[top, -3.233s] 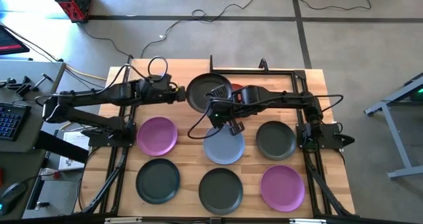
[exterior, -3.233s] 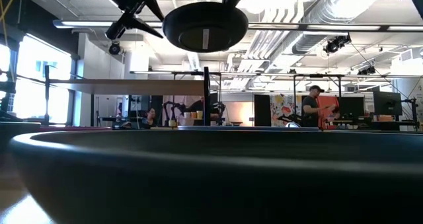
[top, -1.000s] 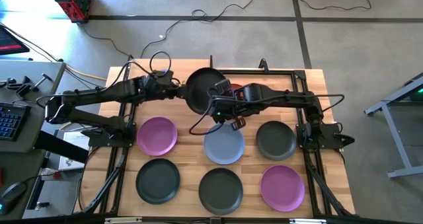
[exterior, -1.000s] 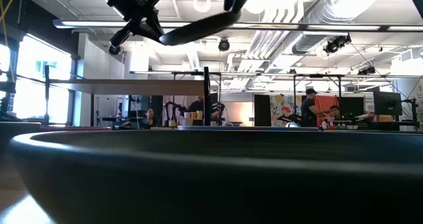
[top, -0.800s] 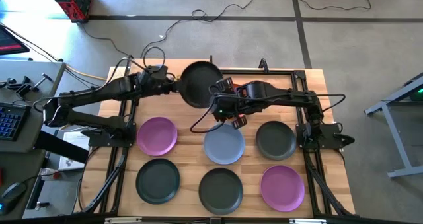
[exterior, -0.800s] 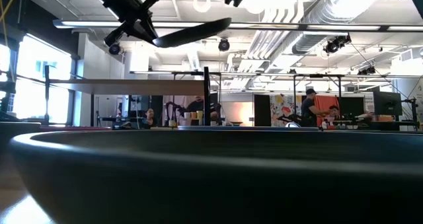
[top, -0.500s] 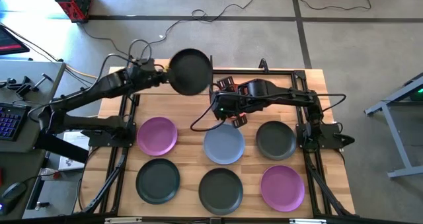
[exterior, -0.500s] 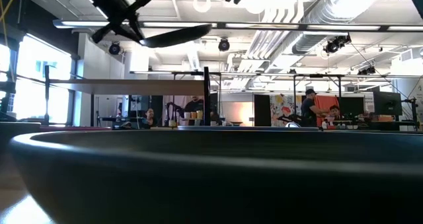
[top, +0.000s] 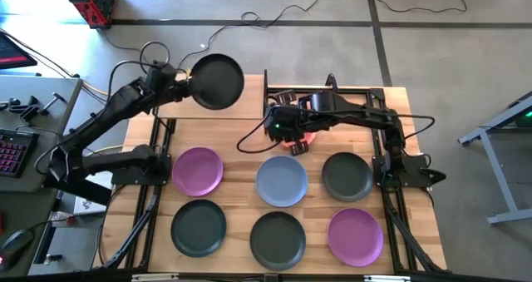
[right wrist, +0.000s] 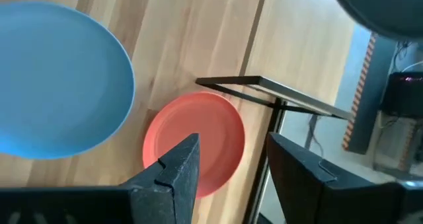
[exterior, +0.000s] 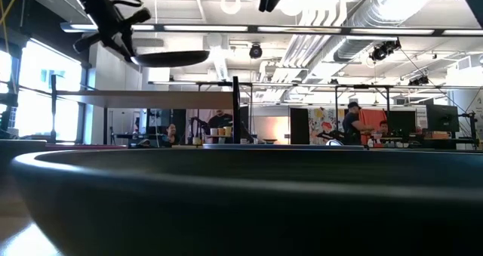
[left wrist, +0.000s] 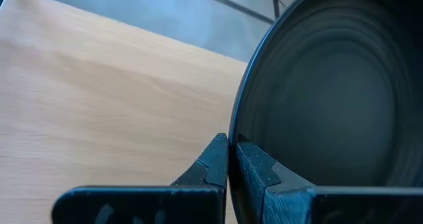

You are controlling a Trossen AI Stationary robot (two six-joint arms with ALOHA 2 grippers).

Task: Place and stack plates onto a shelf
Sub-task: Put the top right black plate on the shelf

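A dark grey plate [top: 216, 81] hangs level above the table's far-left edge, its rim pinched in the left gripper [left wrist: 231, 164]. The orange plate [right wrist: 196, 141] lies on the tabletop beside the shelf (partly hidden overhead) below the right gripper [right wrist: 231, 171], fingers parted.

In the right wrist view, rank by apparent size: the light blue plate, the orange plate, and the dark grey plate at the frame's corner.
1. Light blue plate: largest, though cut off by the frame edge.
2. Orange plate: smaller, partly hidden behind the right gripper, whose fingers are open.
3. Dark grey plate: smallest visible area, but only a sliver shows and it sits nearer the camera, so this rank is unsure.
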